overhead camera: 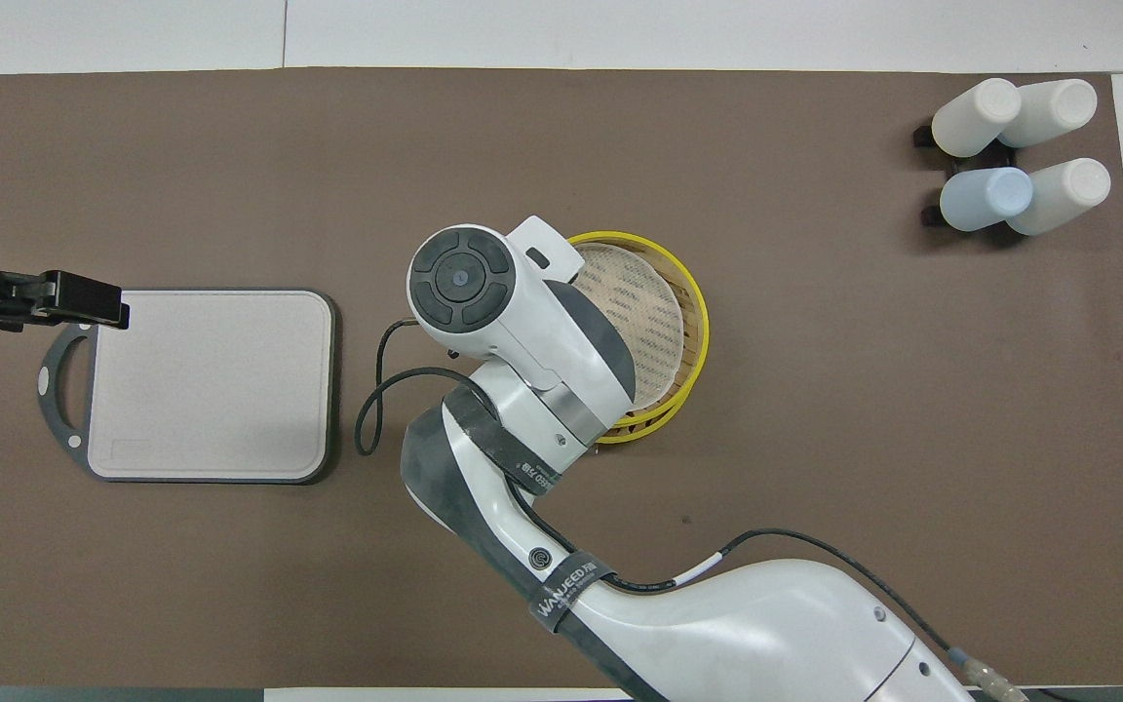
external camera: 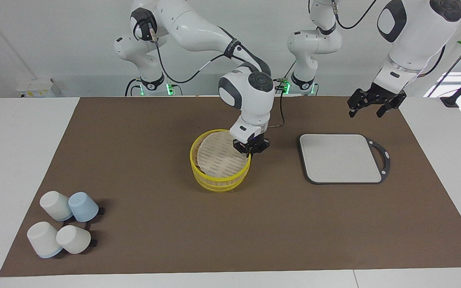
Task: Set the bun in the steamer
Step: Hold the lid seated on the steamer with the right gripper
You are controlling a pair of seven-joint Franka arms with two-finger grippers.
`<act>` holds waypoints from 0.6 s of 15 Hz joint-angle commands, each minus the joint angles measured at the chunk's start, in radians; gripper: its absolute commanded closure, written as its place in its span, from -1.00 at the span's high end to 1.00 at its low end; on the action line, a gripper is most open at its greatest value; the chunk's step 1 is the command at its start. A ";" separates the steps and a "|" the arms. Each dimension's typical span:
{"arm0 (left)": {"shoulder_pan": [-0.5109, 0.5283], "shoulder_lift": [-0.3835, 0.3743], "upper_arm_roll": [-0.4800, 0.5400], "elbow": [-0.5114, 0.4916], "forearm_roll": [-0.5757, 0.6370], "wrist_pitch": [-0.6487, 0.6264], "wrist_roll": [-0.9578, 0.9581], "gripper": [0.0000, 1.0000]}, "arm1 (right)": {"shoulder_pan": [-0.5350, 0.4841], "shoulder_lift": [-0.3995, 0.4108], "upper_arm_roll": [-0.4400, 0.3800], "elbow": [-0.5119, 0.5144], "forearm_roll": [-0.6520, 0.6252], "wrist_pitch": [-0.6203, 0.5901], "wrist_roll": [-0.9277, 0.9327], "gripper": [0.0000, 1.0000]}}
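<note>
Fingers (external camera: pixel 249 153) of the right gripper (external camera: pixel 250 154) we see pinched shut on the steamer's (external camera: pixel 219 176) tilted slotted lid (external camera: pixel 219 156), at the yellow rim; we cannot see any bun. The left gripper (external camera: pixel 366 108) hangs wide open over the brown mat (external camera: pixel 254 224) near one grey board (external camera: pixel 340 158). Four upturned cups (external camera: pixel 64 228) sit at the right arm's end of the white table (external camera: pixel 14 160).

- The facing view looks from high across the table toward the robots, taking in the whole brown mat (external camera: pixel 134 132).
- The overhead view looks steeply down from above the robots' end.
- Both share the mat, steamer (external camera: pixel 219 162) and grey board (overhead camera: pixel 211 385).
</note>
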 commanded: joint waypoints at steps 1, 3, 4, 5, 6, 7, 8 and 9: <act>0.007 -0.021 -0.004 -0.013 -0.019 -0.009 0.008 1.00 | 0.000 -0.041 0.001 -0.064 0.008 0.036 0.021 -1.00; 0.007 -0.021 -0.004 -0.013 -0.019 -0.008 0.008 1.00 | 0.003 -0.053 0.001 -0.089 0.009 0.044 0.021 -1.00; 0.006 -0.019 -0.004 -0.013 -0.019 -0.008 0.008 1.00 | 0.003 -0.055 0.001 -0.093 0.009 0.051 0.021 -1.00; 0.006 -0.019 -0.004 -0.013 -0.019 -0.009 0.008 1.00 | 0.004 -0.056 0.001 -0.093 0.008 0.053 0.023 -1.00; 0.006 -0.019 -0.004 -0.013 -0.019 -0.009 0.008 1.00 | 0.004 -0.056 0.001 -0.092 0.008 0.053 0.030 -1.00; 0.006 -0.021 -0.004 -0.013 -0.019 -0.009 0.008 1.00 | 0.004 -0.056 0.001 -0.093 0.008 0.053 0.035 -1.00; 0.006 -0.021 -0.004 -0.013 -0.019 -0.009 0.008 1.00 | 0.004 -0.056 0.001 -0.093 0.009 0.053 0.035 -1.00; 0.006 -0.021 -0.004 -0.013 -0.019 -0.009 0.008 1.00 | 0.006 -0.056 0.003 -0.093 0.009 0.053 0.035 -1.00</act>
